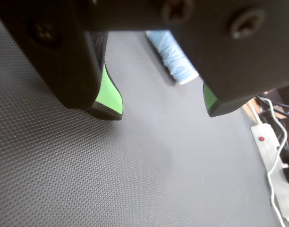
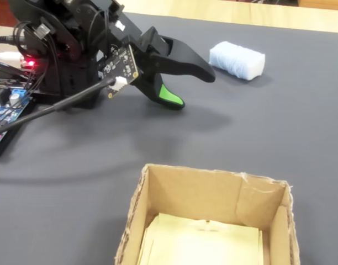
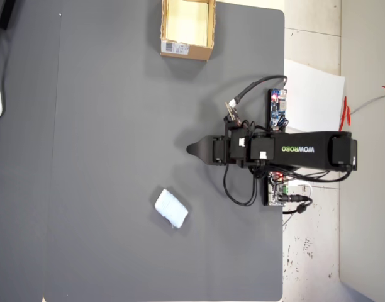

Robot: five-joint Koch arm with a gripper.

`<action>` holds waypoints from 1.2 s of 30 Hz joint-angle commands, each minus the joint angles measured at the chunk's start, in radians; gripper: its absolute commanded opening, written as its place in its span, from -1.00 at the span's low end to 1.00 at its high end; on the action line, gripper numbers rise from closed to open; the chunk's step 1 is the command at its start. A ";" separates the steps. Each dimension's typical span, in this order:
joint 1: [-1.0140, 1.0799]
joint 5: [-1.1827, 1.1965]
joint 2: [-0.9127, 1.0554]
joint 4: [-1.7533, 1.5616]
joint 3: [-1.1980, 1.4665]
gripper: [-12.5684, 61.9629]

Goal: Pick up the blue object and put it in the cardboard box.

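Observation:
The blue object (image 2: 237, 59), a pale soft pad, lies on the dark grey mat, apart from my gripper (image 2: 194, 88). In the wrist view the blue object (image 1: 175, 56) shows past the gap between my two green-lined jaws, which stand wide apart with only mat between them; the gripper (image 1: 162, 112) is open and hovers low over the mat. From overhead the gripper (image 3: 191, 150) points left, and the blue object (image 3: 171, 208) sits below and left of its tip. The cardboard box (image 3: 186, 48) stands at the mat's top edge, open, with pale yellow sheets in its bottom, and its rim (image 2: 213, 175) is near in the fixed view.
The arm's base and wiring (image 2: 53, 44) stand at the mat's edge, with a circuit board (image 3: 277, 107) and a white paper sheet (image 3: 315, 94) beside it. A power strip (image 1: 276, 175) with a white cable lies off the mat in the wrist view.

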 commanded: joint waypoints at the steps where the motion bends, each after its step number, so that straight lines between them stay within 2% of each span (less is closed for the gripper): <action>1: 0.015 0.008 0.086 0.035 0.058 0.25; 36: 0.002 0.032 0.086 0.032 0.058 0.25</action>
